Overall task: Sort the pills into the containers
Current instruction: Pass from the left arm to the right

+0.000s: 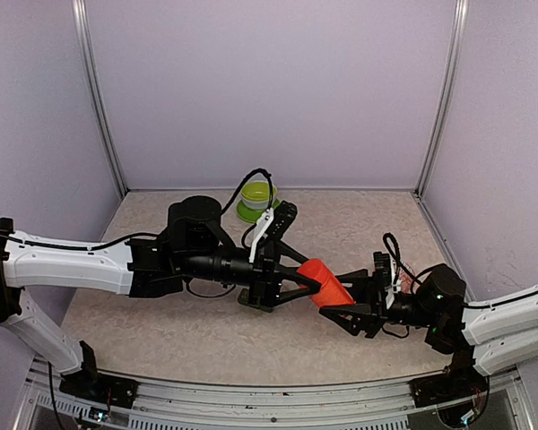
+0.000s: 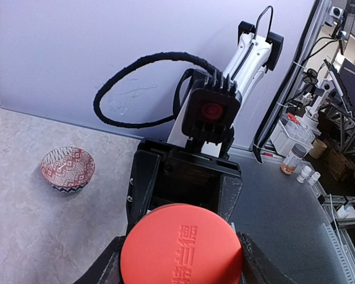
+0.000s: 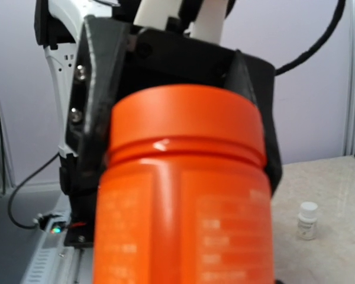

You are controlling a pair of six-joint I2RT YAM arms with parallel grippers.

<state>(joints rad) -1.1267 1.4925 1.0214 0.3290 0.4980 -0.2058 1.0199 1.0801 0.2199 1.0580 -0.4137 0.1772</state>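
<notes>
A red bottle point(image 1: 328, 287) hangs tilted above the table between both arms. My left gripper point(image 1: 311, 276) is shut on its red cap point(image 2: 180, 245), whose embossed top fills the bottom of the left wrist view. My right gripper point(image 1: 346, 296) is shut on the bottle's body from the other side. In the right wrist view the bottle point(image 3: 183, 207) fills the frame and hides my own fingers. Below the left gripper a dark green piece point(image 1: 249, 302) shows, apparently the containers, mostly hidden. No pills are in view.
A lime-green bowl on a saucer point(image 1: 255, 200) stands at the back of the table. A red-and-white patterned bowl point(image 2: 68, 168) sits on the marbled tabletop. A small white bottle point(image 3: 307, 220) stands on the table. Grey walls close in three sides.
</notes>
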